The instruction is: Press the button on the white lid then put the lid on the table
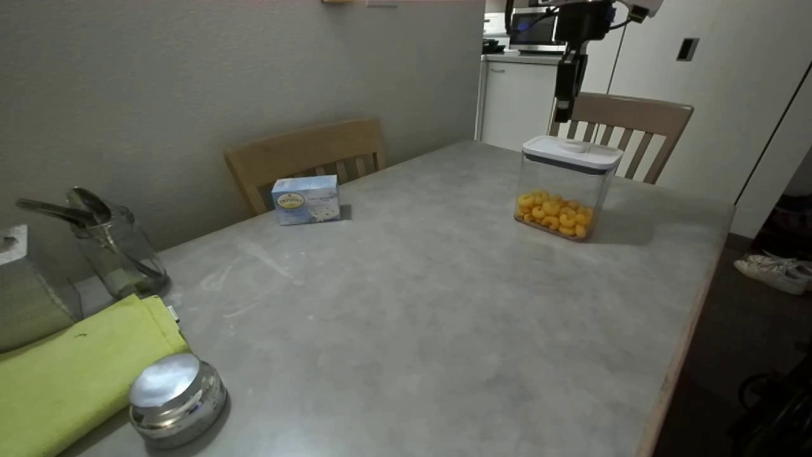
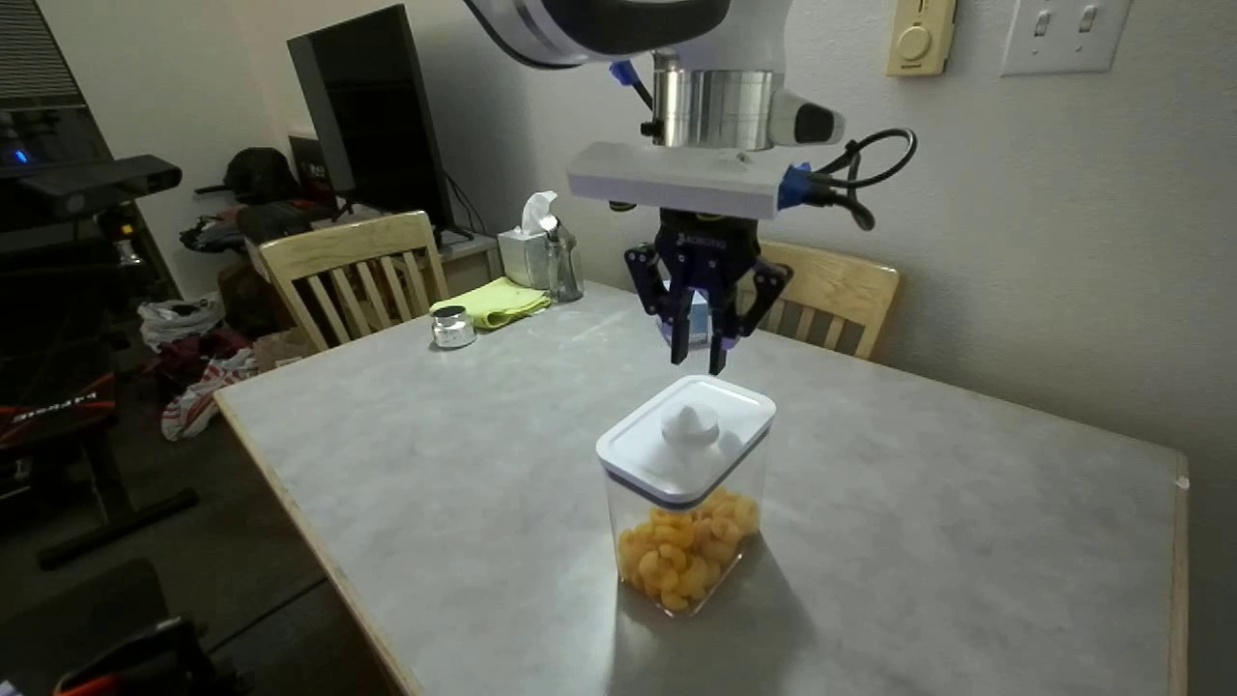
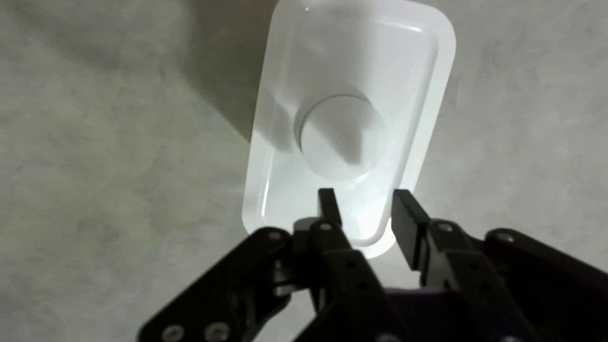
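Note:
The white lid (image 1: 545,147) (image 2: 646,452) (image 3: 294,194) sits on top of a clear container (image 2: 763,483) with orange pieces in its lower part. The round button (image 1: 575,146) (image 2: 690,425) (image 3: 343,142) stands raised at the lid's centre. The container stands upright on the light grey table (image 1: 406,304) (image 2: 454,454) (image 3: 118,166). My gripper (image 1: 562,119) (image 2: 698,367) (image 3: 364,191) points down above the lid, apart from it. Its two fingers are parted with nothing between them. In the wrist view the fingertips show over one end of the lid, beside the button.
A blue tea box (image 1: 307,200) stands near the wall side. A round metal jar (image 1: 177,400) (image 2: 452,327), a yellow cloth (image 1: 89,374) (image 2: 495,304), a glass jar with cutlery (image 1: 120,254) and a tissue box (image 2: 523,257) are at the far end. Wooden chairs (image 1: 304,149) (image 2: 353,242) border the table.

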Controlling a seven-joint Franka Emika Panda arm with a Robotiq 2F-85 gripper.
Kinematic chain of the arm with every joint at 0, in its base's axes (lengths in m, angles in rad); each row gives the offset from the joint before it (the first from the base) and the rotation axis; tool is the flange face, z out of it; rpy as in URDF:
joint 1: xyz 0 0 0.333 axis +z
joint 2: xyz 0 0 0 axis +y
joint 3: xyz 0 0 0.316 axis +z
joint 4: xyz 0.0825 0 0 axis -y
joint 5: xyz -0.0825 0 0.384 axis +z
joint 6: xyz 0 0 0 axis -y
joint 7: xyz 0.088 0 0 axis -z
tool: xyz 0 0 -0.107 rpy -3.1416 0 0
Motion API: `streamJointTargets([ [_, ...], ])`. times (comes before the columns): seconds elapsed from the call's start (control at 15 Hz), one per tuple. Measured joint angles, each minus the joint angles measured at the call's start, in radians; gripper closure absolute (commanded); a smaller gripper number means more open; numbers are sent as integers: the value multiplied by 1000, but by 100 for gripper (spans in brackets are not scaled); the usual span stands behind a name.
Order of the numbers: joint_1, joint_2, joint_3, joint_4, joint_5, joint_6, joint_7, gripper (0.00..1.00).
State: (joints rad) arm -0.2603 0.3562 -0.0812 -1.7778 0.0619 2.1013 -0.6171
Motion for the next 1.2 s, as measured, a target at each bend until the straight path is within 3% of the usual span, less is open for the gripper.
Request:
streamJointTargets([
  [0.33,-5,-8,-12,0,0,1,1,0],
  [0.73,-12,2,-17,-26,0,-1,1,1],
  [1.2,-8,53,-16,-37,0,1,6,10],
])
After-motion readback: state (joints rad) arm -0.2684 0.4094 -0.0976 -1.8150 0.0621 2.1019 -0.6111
